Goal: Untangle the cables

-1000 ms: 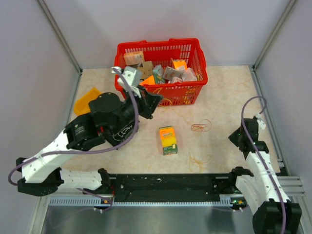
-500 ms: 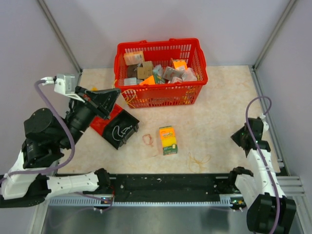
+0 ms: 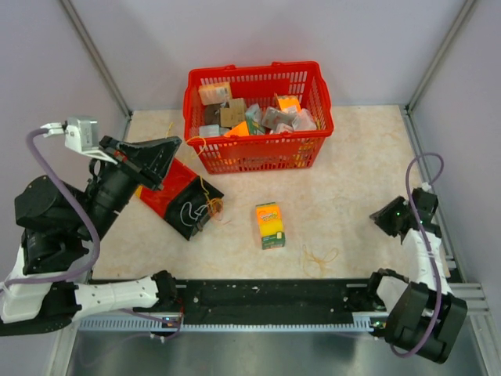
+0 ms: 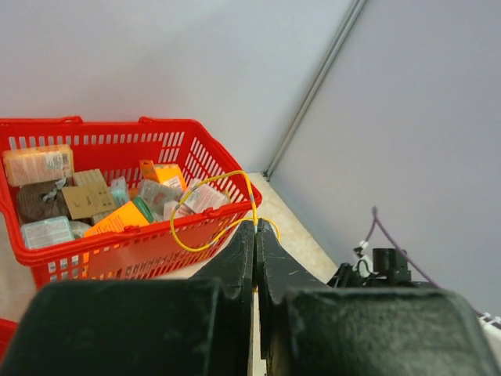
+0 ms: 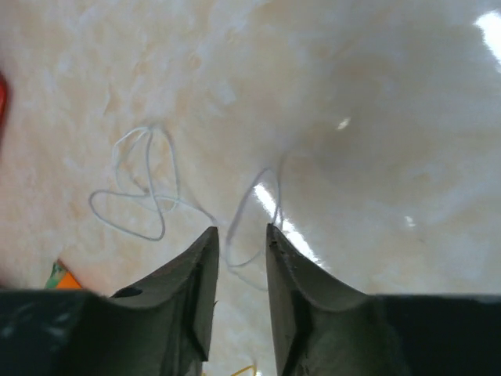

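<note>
My left gripper (image 4: pixel 256 225) (image 3: pixel 178 142) is raised at the left, in front of the red basket, and shut on a thin yellow cable (image 4: pixel 205 210). That cable hangs from the fingertips down to a small orange-tan tangle (image 3: pixel 212 206) on the red and black pouch. A tan cable loop (image 3: pixel 319 254) lies by itself near the front. In the right wrist view a white cable (image 5: pixel 142 196) lies curled on the table, one of its loops just past my right gripper (image 5: pixel 241 229) (image 3: pixel 379 218). That gripper is low at the right, a little open, with nothing between its fingers.
A red basket (image 3: pixel 258 150) full of small packages stands at the back. A yellow-green box (image 3: pixel 269 225) lies mid-table. A red and black pouch (image 3: pixel 180 197) lies under the left arm. Grey walls close in on both sides.
The left arm swung back to the left and rose with the yellow cable, dragging the orange tangle leftward across the table. The right gripper opened a little and stayed near the right wall.
</note>
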Controlling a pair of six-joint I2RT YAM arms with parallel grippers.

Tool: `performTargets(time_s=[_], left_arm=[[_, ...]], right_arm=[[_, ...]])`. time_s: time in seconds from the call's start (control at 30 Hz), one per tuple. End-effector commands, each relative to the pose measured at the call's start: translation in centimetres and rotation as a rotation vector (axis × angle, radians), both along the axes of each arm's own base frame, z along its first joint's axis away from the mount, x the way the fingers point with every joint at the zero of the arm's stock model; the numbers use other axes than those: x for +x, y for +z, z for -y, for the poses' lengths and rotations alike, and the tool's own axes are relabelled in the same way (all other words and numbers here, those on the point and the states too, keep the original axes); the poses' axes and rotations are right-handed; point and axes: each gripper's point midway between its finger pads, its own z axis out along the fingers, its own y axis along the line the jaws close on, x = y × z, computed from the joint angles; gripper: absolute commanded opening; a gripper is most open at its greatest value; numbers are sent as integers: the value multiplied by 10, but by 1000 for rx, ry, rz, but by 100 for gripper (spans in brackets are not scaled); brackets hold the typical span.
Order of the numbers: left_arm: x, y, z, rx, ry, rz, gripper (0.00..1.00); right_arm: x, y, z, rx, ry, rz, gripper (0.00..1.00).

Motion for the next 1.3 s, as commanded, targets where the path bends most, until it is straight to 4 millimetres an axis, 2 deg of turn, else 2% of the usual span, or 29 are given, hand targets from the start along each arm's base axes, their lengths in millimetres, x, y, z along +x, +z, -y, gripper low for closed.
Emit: performTargets(time_s=[0.0,0.03,0.13,0.2,0.27,0.37,0.5,0.57,0.7,0.8,1.0,1.1,1.17,1.23,1.27], left_arm=[[0,15,13,-19,-36,30,0],[1,16,16,-15,-39,33,0],[2,23,28,-22,-58,50,0],[2,31,38,-34,-88,67,0],[1,36,53,-40,-126,78,0],[1,44,78,-47,-189,89,0],[2,49,110,-63,-256,90,0],[2,53,118,-76,-279,88,0],[-1,57,135,-88,-332,86,0],[-1,57,142,-91,-354,78,0],[-6,58,155,-107,-409,66,0],[-10,60,161,-119,-447,57,0],[-13,60,167,-123,-478,56,0],[-14,59,170,-121,-490,54,0],[-14,58,171,-120,-491,53,0]], right_arm=[[25,38,-49,65,313,176,37],[24,46,-62,89,377,211,44],[18,77,-102,78,561,349,71],[10,102,-131,57,696,451,81],[-2,127,-167,75,868,564,84],[-26,148,-205,114,1058,673,84],[-52,162,-236,149,1244,789,84],[-66,167,-249,170,1321,850,84],[-77,178,-266,198,1382,945,84],[-75,183,-274,224,1394,958,83],[-44,178,-269,111,1252,1105,82],[-20,167,-258,23,1133,1050,81],[-12,171,-252,21,1052,1075,81],[-11,179,-250,53,1004,1113,75],[-11,184,-250,70,989,1129,60]])
